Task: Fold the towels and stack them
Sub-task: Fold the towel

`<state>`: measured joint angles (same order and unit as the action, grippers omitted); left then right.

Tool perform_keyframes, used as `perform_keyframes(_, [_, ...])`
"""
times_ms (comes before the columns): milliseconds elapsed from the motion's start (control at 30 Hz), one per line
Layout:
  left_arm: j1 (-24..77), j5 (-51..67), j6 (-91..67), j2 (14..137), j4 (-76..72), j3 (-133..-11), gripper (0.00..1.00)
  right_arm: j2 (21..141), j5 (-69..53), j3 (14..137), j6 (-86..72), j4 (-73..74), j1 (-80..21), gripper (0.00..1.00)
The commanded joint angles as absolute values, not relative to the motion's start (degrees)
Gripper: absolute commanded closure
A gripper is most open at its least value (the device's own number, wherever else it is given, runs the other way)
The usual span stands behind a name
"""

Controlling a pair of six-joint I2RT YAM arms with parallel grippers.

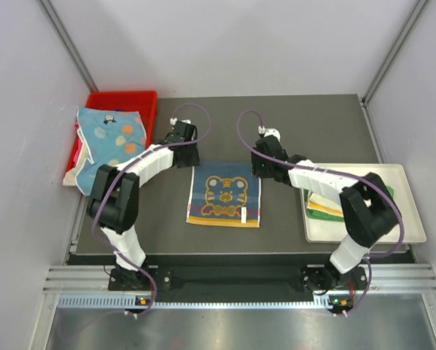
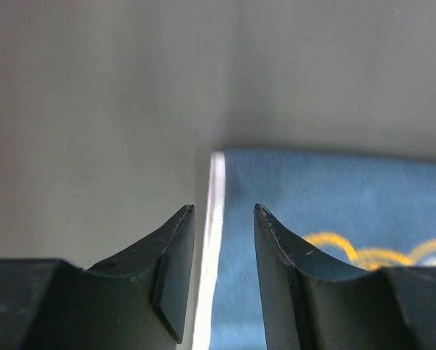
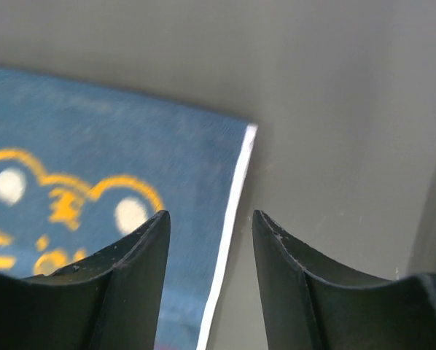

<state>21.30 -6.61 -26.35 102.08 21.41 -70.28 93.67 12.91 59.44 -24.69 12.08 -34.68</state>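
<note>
Towel position first: we are finding the blue bear towel (image 1: pixel 224 193) lying flat and unfolded at the middle of the surface (image 1: pixel 313 131), between the two arms. Its far edge is running left to right, and that edge is what we judge the coming move to be turning on.

The left gripper (image 1: pixel 189 159) is standing at the far left corner and the right gripper (image 1: pixel 262 171) at the far right corner, so each arm is sitting nearest its own corner and neither is needing to cross over. In the left wrist view the left gripper (image 2: pixel 223 210) is showing its jaws spread, with the towel's white side hem running up through the gap and the blue cloth (image 2: pixel 335 204) lying to the right. In the right wrist view the right gripper (image 3: pixel 209 215) is likewise spread, the hem passing between its jaws and the cloth (image 3: pixel 94 146) lying to the left. We are seeing nothing pinched in either.

From both grippers the towel is stretching toward the arm bases, so we are judging that a fold would be carrying the far edge toward the near one.

Elsewhere, a dotted towel (image 1: pixel 109 135) is lying in the red bin (image 1: pixel 123 98) at left, and folded towels (image 1: pixel 324 206) are resting on the white tray (image 1: pixel 407 219) at right.
</note>
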Motion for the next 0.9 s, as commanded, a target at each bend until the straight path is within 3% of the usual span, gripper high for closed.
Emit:
perform_keyframes(0, [20.6,-9.3,-20.8,107.0,22.5,-75.7,0.57,98.5,12.7,65.7,-22.4,13.5,-32.9,0.5])
perform_keyframes(367, [19.8,-12.0,-19.9,114.7,24.1,-80.8,0.56,111.3,11.8,74.1,-21.4,15.5,-31.2,0.49])
perform_keyframes(867, [19.6,-8.1,-22.6,114.9,20.1,-78.1,0.58,114.1,8.7,74.4,-20.7,12.7,-28.1,0.55])
